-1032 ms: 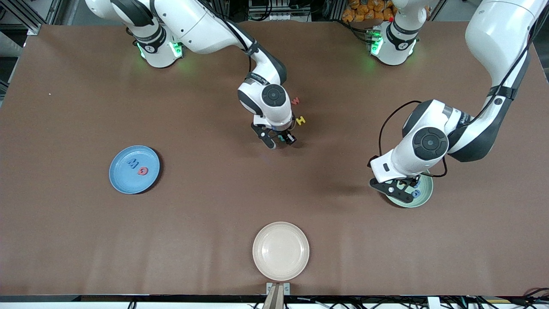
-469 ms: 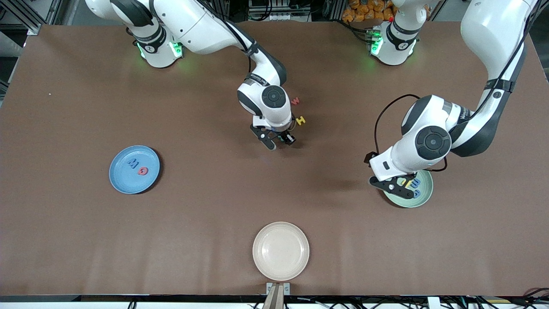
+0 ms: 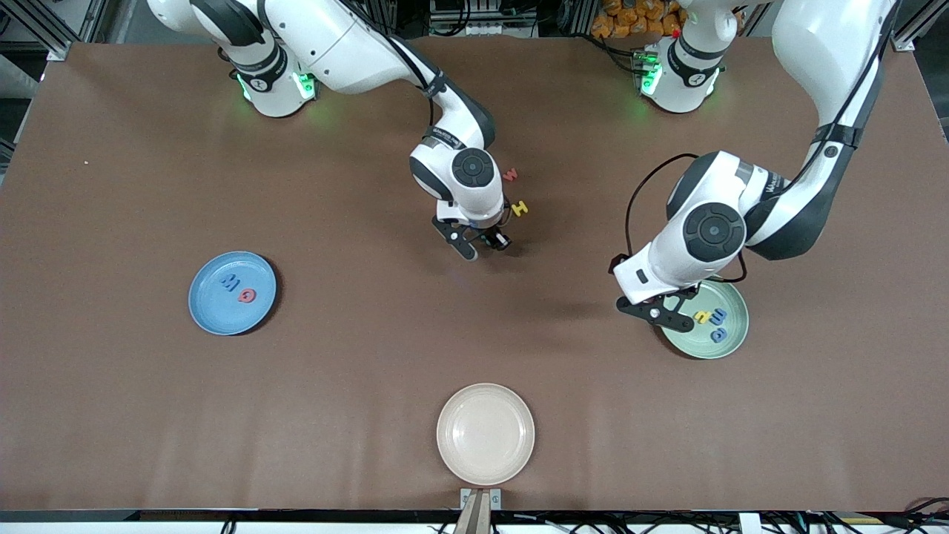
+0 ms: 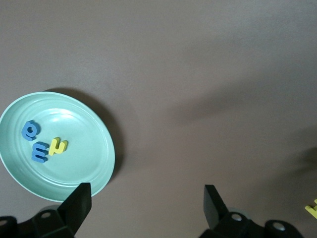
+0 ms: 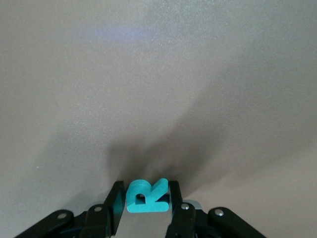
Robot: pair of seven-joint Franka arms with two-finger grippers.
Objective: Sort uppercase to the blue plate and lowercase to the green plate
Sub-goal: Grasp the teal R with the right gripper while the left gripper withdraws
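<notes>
Robotics lab, bench setup. Two white Franka-style arms (image 3: 356, 37) bolted along one edge of a big table (image 3: 111, 408) covered in plain brown sheet, bases (image 3: 274, 93) lit green. Aluminium extrusion framing (image 3: 44, 26) and loose cable bundles (image 3: 474, 15) past the table edge, a camera mount bracket (image 3: 480, 504) clamped at the near edge. Nothing domestic, just plastic plates and foam letters as test props.

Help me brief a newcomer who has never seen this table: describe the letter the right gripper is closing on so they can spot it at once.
Start at the right gripper, low over the middle of the brown table. Between its fingers sits the teal-green R. The nearby yellow H and red w lie loose on the table and differ in colour.
</notes>
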